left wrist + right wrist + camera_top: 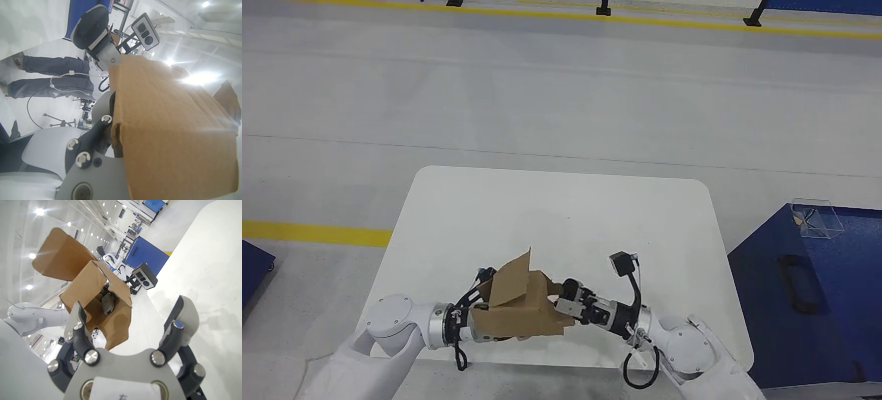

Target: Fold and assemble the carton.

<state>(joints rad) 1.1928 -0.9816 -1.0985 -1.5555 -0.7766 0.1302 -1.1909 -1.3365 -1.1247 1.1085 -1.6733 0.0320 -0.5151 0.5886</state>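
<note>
**A:** Where's the carton (514,305)?

**B:** At the near edge of the table (642,230), left of the middle, between the two arms. It's brown and partly opened, with one flap (512,278) standing up.

**A:** And the left tool (474,306)?

**B:** Clamped on a carton wall, with one finger (107,303) inside the box.

**A:** The right tool (128,307)?

**B:** Released and spread wide at the carton's open end. A loose flap hangs between its fingers, and one fingertip touches the cardboard.

**A:** Is the carton resting on the table?

**B:** No, it's held up above it.
</note>
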